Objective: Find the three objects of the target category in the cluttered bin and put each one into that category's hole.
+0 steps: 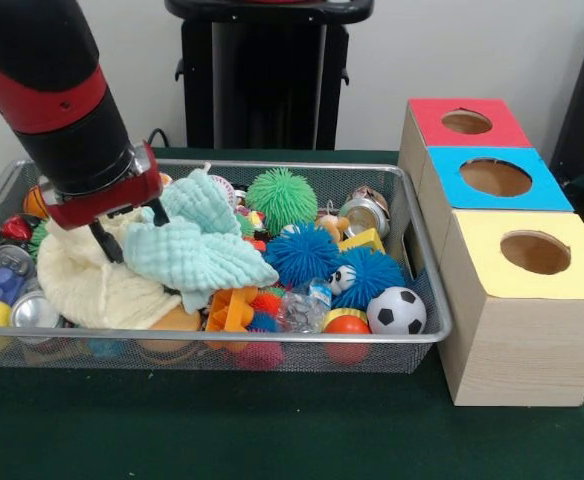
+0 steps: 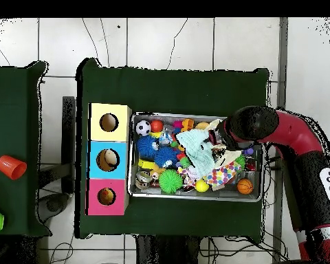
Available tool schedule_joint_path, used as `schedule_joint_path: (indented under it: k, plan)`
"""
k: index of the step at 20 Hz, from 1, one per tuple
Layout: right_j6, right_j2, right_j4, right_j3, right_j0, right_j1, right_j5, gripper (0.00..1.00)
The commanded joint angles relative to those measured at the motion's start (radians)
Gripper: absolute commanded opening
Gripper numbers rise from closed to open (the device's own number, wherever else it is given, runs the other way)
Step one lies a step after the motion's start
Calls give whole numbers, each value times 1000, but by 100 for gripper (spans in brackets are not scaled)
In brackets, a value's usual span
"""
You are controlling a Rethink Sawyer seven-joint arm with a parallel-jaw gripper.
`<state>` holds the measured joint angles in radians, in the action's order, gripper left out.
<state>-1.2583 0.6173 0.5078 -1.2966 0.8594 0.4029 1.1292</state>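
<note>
End effector (image 1: 132,235) touching light-blue cloth (image 1: 197,250) in bin (image 1: 427,300).

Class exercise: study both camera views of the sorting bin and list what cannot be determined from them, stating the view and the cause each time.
1. Front view: whatever lies beneath the mint-green muslin cloth and pale yellow cloth is covered.
2. Front view: the insides of the red-topped, blue-topped and yellow-topped wooden box are shadowed.
3. Overhead view: the black gripper is hidden under the red and black arm.
</note>
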Motion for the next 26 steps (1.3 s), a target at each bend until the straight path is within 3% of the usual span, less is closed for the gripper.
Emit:
schedule_joint_path:
  k: [1, 12, 21, 22, 26]
  plan:
    - [-145, -17, -46, -104, 36, 52, -223, 100]
    - [-157, -46, -118, -172, 17, 83, -278, 100]
    - [-123, -73, -137, -168, 3, 87, -286, 100]
    - [-122, -78, -143, -169, 2, 86, -277, 0]
    - [-104, -66, -151, -172, 11, 76, -276, 0]
